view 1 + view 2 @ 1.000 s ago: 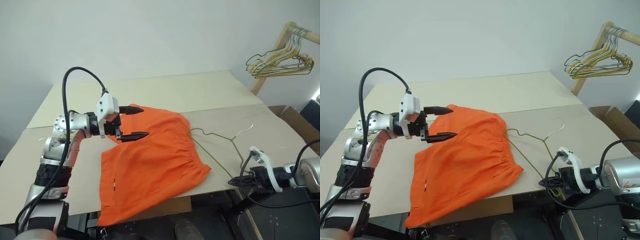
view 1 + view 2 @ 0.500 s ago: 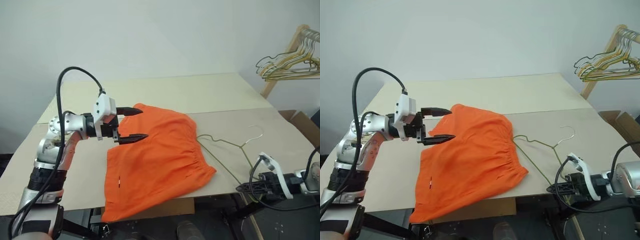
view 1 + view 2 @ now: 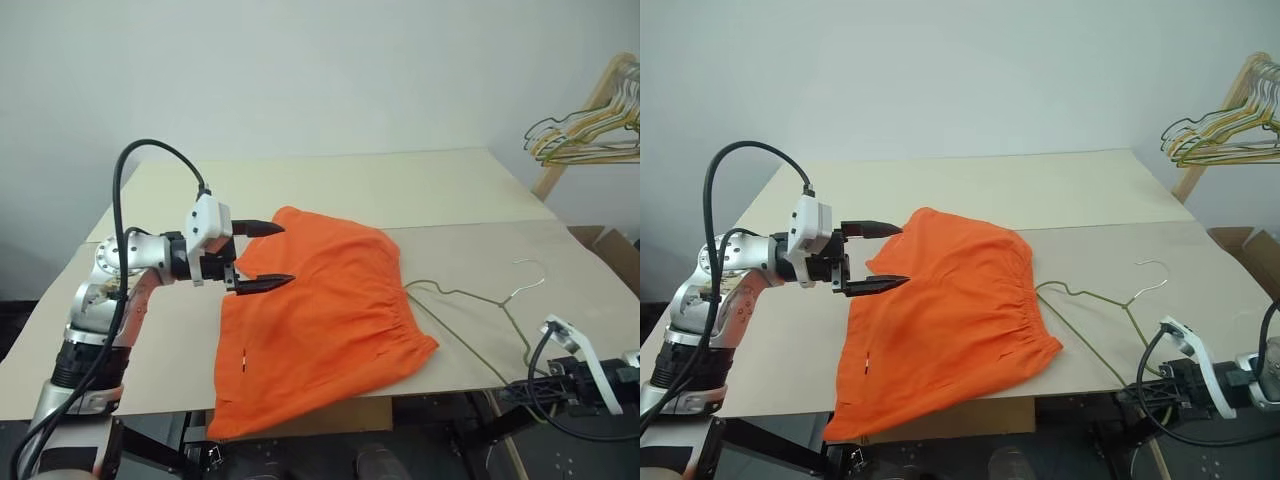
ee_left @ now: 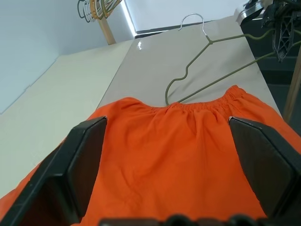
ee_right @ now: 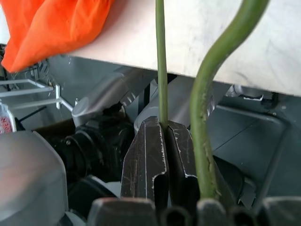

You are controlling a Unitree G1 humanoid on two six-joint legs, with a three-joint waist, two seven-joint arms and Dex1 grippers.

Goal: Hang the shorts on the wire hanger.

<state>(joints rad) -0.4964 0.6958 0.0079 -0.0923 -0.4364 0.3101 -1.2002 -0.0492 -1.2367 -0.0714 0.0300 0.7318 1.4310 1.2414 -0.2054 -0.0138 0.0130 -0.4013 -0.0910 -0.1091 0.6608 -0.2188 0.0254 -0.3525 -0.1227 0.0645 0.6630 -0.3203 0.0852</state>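
At lower right, the right gripper [image 5: 162, 141] pinches the hanger [image 3: 1110, 300]; the left gripper [image 3: 875, 257], spread, must grab the shorts [image 3: 950, 310].

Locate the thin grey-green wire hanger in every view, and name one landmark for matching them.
Left eye view: thin grey-green wire hanger on the table, right of the bright orange fabric shorts.
Right eye view: same place.
Left wrist view: beyond the shorts' waistband.
Right wrist view: its wire pinched in the right gripper.
Shared landmark: the shorts.
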